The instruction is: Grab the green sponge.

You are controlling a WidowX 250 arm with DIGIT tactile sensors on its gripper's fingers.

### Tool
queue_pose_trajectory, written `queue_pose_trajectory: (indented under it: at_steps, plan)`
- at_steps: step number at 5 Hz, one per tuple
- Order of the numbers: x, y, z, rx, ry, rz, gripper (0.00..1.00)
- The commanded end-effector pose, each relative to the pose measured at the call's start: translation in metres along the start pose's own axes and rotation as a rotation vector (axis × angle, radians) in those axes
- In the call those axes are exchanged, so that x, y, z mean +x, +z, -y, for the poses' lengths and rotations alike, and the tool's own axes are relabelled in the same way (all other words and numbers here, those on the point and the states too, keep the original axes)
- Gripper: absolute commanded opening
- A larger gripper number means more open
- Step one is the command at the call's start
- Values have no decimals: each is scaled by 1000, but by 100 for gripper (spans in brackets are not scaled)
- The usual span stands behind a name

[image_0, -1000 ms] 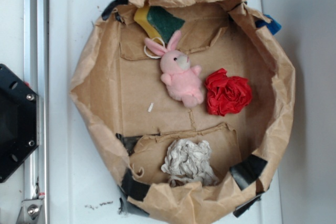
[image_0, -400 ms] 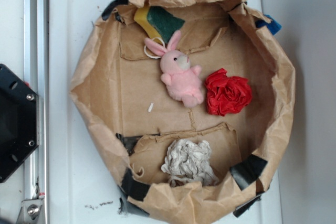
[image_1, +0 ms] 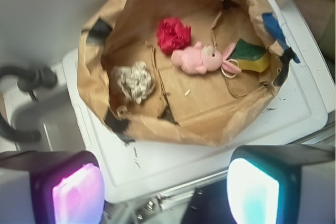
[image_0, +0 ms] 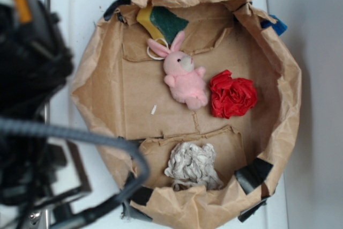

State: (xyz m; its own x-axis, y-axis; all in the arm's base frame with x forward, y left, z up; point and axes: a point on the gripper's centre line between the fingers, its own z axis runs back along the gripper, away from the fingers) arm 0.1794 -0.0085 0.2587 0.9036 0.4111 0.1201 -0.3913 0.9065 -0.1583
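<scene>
1. The jaws are wide apart and hold nothing, high above the white surface [image_1: 294, 114].
2. The robot arm [image_0: 32, 79] just came in at the left edge, so the reach is starting.
3. The paper bag [image_0: 289, 100] holds the green sponge [image_0: 167, 22] in its far corner, beside the pink bunny [image_0: 185, 76], red rose [image_0: 232, 94] and grey wad [image_0: 193, 165].

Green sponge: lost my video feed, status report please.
Gripper open, empty, outside the paper bag. Green sponge untouched against the bag's wall. Pink bunny lies right beside it, ears near the sponge.
</scene>
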Motion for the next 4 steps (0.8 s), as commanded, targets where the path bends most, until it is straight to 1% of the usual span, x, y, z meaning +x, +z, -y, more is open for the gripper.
queue_pose_trajectory:
  at_steps: [1, 2, 3, 4]
  plan:
    - [29, -36, 0, 69, -283, -16, 100]
    - [34, -59, -9, 126, -439, -71, 100]
    - [39, -70, -20, 157, -484, -126, 100]
    - [39, -70, -20, 157, -484, -126, 100]
